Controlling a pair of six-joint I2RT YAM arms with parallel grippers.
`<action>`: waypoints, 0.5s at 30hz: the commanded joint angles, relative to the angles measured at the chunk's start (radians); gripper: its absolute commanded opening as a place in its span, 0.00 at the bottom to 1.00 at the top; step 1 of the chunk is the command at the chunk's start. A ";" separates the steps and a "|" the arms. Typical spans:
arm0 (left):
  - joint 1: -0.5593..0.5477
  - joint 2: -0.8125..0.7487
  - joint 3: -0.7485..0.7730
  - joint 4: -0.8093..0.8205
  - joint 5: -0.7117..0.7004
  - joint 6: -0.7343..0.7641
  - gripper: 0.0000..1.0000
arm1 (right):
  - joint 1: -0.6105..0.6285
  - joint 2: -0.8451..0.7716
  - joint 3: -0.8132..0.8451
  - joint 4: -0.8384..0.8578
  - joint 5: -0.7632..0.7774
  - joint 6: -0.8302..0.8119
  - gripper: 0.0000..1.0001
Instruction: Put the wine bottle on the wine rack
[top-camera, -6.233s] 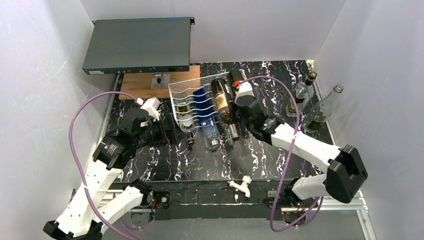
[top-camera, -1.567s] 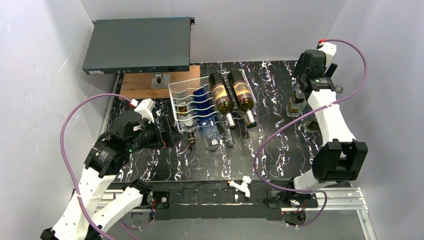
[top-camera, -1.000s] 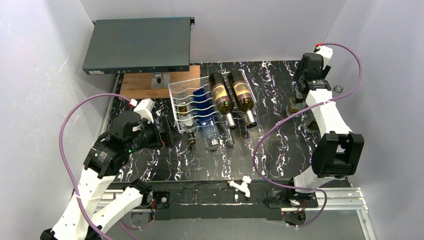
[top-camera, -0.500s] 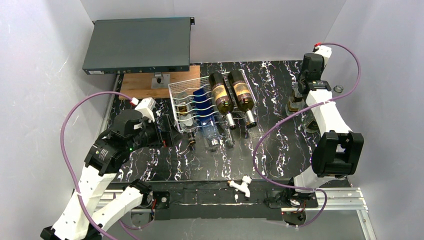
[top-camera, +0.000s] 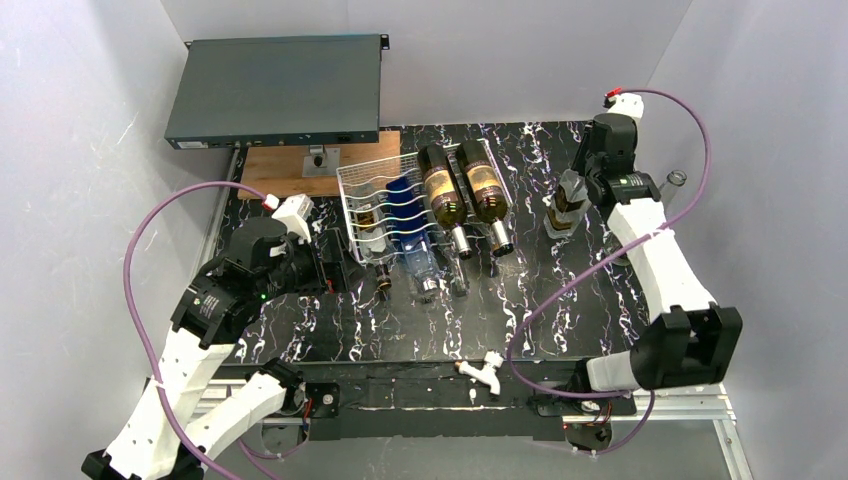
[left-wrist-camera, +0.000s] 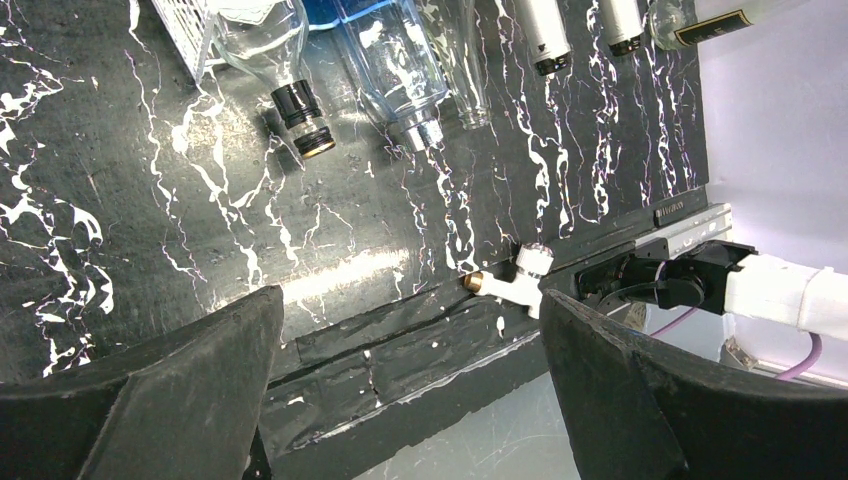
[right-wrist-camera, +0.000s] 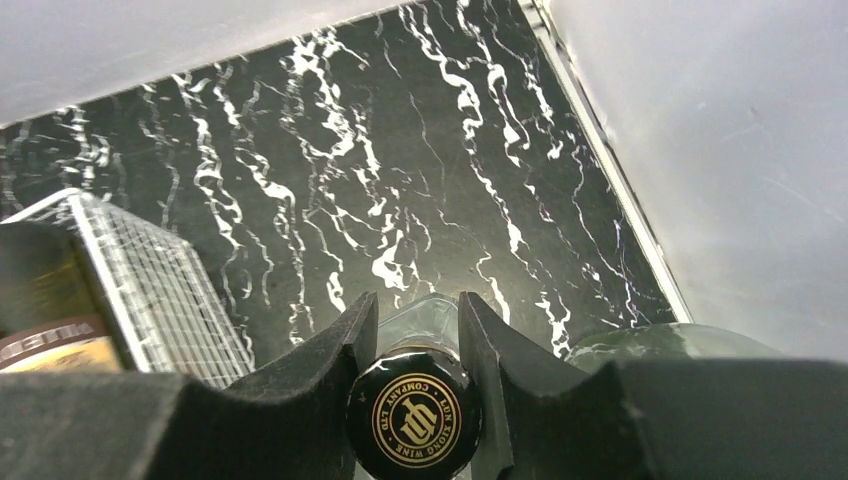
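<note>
Black marbled bench (top-camera: 560, 290) fills the overhead view; the right arm stretches to its upper right, right hand (top-camera: 578, 190) clamped on the capped neck of the upright wine bottle (top-camera: 560, 212). It is held off the bench right of the wine rack (top-camera: 372, 170), where several bottles (top-camera: 442, 195) lie. The left arm is bent at centre left, left hand (left-wrist-camera: 410, 300) wide apart.

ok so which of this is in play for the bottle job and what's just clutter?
In play: wine bottle, right gripper shut on its neck, wine rack.
Lying about: grey box, wooden board, white tap, open left gripper.
</note>
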 joint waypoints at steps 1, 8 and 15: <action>-0.002 0.002 0.020 0.003 0.003 0.015 0.99 | 0.043 -0.131 0.063 0.080 0.036 -0.036 0.01; -0.002 0.001 0.014 0.015 0.012 0.010 0.99 | 0.166 -0.178 0.169 -0.012 0.053 -0.065 0.01; -0.002 -0.007 0.009 0.021 0.015 -0.001 0.99 | 0.296 -0.171 0.293 -0.027 -0.003 -0.084 0.01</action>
